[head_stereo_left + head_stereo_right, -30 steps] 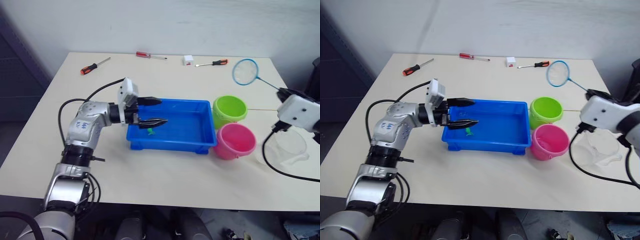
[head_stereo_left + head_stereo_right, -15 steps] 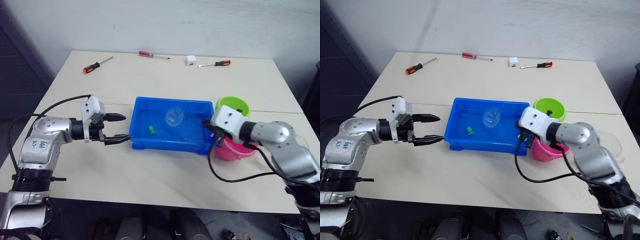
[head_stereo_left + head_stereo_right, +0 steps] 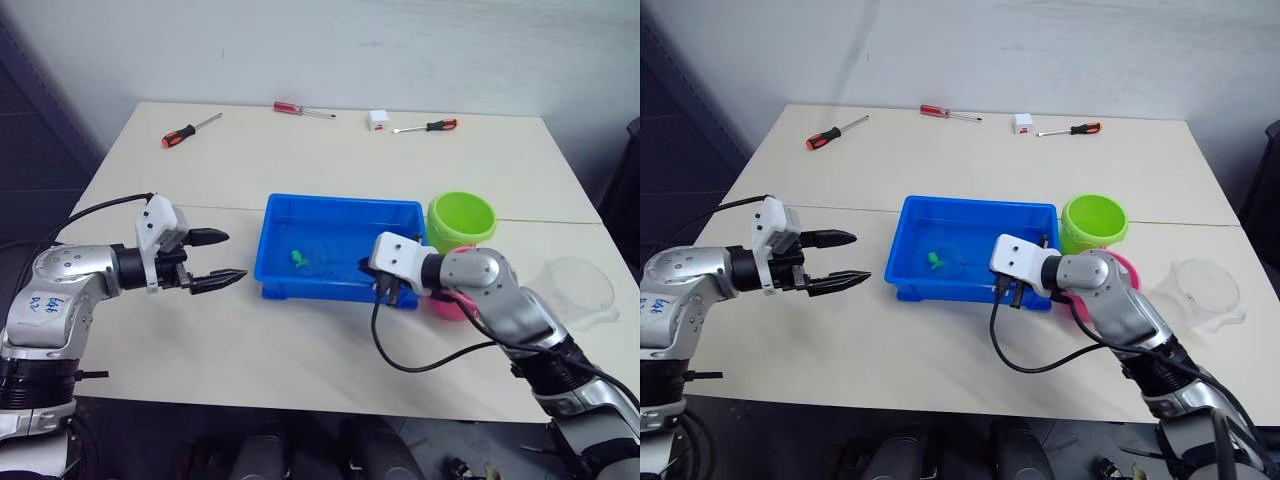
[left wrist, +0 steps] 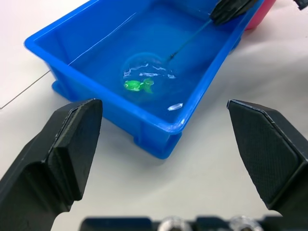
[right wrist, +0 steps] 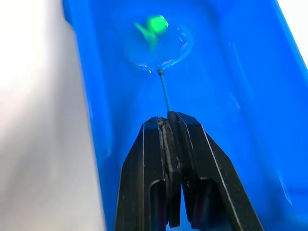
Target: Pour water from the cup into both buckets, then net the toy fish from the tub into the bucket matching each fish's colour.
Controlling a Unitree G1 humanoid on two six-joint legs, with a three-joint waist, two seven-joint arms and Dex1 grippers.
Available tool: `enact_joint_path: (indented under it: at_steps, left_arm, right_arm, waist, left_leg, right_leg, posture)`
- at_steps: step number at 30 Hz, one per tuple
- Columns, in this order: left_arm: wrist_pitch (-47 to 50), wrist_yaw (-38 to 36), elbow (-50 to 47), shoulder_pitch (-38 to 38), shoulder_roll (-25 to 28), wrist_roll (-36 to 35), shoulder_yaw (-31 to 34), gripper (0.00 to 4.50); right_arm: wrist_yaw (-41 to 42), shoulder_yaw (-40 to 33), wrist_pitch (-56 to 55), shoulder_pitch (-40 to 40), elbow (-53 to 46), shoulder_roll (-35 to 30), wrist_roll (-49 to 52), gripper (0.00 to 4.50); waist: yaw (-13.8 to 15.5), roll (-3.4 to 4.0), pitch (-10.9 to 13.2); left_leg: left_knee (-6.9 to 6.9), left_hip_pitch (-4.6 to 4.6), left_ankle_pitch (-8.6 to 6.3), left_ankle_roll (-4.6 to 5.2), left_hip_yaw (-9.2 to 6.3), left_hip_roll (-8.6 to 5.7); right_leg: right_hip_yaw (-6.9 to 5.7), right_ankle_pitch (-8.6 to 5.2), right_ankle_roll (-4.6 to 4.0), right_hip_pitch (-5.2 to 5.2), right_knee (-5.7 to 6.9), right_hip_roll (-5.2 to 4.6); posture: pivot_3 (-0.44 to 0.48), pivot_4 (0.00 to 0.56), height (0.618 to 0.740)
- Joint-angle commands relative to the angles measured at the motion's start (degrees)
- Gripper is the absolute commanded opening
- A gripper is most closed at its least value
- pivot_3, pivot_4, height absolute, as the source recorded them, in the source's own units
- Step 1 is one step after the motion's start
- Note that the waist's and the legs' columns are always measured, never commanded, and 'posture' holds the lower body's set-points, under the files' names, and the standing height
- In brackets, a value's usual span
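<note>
Right pincer (image 5: 169,126) clamped on net (image 5: 159,41) handle, left pincer (image 3: 222,258) wide — empty

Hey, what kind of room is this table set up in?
Probably a lab or workshop test bench: a plain table against a bare wall, with screwdrivers lying beside a staged blue tub and toy buckets.

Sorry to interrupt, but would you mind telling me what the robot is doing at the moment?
It is netting toy fish. The right gripper is shut on the net handle, with the hoop dipped in the blue tub around a green fish. The left gripper hangs open beside the tub, empty. The green bucket and pink bucket stand by the tub's far end; the cup sits off to the right.
</note>
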Motion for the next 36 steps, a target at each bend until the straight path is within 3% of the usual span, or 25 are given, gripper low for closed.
enact_joint_path:
  at_steps: [1, 7, 15, 24, 28, 34, 36]
  left_arm:
    - [-0.6, 0.4, -1.5, -0.4, 0.5, -1.3, 1.7, 4.48]
    - [0.8, 0.5, -0.3, -3.5, -1.4, -4.0, 1.5, 4.48]
    - [5.2, -0.4, -0.5, -13.4, -11.8, -9.5, -4.8, 4.48]
    - [2.7, -3.2, 5.1, -21.0, -20.1, -9.1, -11.1, 4.48]
    - [0.9, -3.8, 6.0, -22.3, -22.1, -7.7, -12.7, 4.48]
    - [-0.4, -4.1, 7.7, -22.8, -22.9, -6.7, -13.2, 4.48]
    - [-0.6, -4.2, 7.9, -22.8, -22.9, -6.5, -13.1, 4.48]
  right_arm:
    - [0.2, -3.7, 5.1, -0.7, -3.1, 1.1, 3.3, 0.00]
    - [-0.2, -10.9, 17.3, 0.9, -9.1, 1.4, 11.1, 0.00]
    - [-2.3, -35.2, 34.8, 8.4, -22.3, -2.5, 26.4, 0.00]
    - [-4.8, -57.6, 38.0, 19.3, -26.2, -10.3, 30.8, 0.00]
    - [-8.4, -58.2, 31.7, 22.2, -25.5, -12.7, 26.4, 0.00]
    - [-12.7, -48.3, 11.3, 28.5, -21.9, -20.4, 10.3, 0.00]
    - [-13.9, -44.4, -0.5, 31.7, -18.5, -26.1, 1.2, 0.00]
  waist:
    - [0.1, 0.00, 0.0]
    - [0.3, -0.01, 0.0]
    - [0.6, -0.02, 0.0]
    - [0.2, -0.02, 0.0]
    - [0.1, -0.02, 0.0]
    - [0.3, -0.02, 0.0]
    - [0.4, -0.02, 0.0]
  left_leg:
    - [0.00, 0.00, 0.00, 0.00, 0.00, 0.00]
    - [-0.01, -0.06, -0.02, 0.03, -0.05, 0.00]
    - [-0.02, -0.15, -0.05, 0.08, -0.11, -0.04]
    - [-0.07, -0.05, -0.02, 0.04, -0.07, -0.04]
    - [-0.06, -0.02, -0.01, 0.02, -0.02, -0.04]
    - [-0.06, 0.01, 0.02, -0.04, 0.02, -0.04]
    - [-0.06, 0.00, 0.02, -0.04, 0.01, -0.04]
  right_leg:
    - [-0.01, 0.00, 0.00, 0.00, -0.01, 0.00]
    - [-0.07, 0.00, 0.00, 0.01, -0.03, -0.02]
    - [-0.12, 0.01, 0.01, 0.06, -0.02, -0.04]
    - [-0.05, 0.01, 0.01, 0.08, -0.14, 0.02]
    - [0.02, 0.01, 0.01, 0.10, -0.14, 0.03]
    - [0.09, 0.00, 0.01, 0.09, -0.10, 0.06]
    - [0.07, 0.00, 0.01, 0.09, -0.13, 0.06]
  posture:
    - [0.000, 0.150, 0.740]
    - [0.000, 0.150, 0.740]
    - [0.000, 0.150, 0.740]
    - [0.000, 0.150, 0.740]
    - [0.000, 0.150, 0.740]
    - [0.000, 0.150, 0.740]
    - [0.000, 0.150, 0.740]
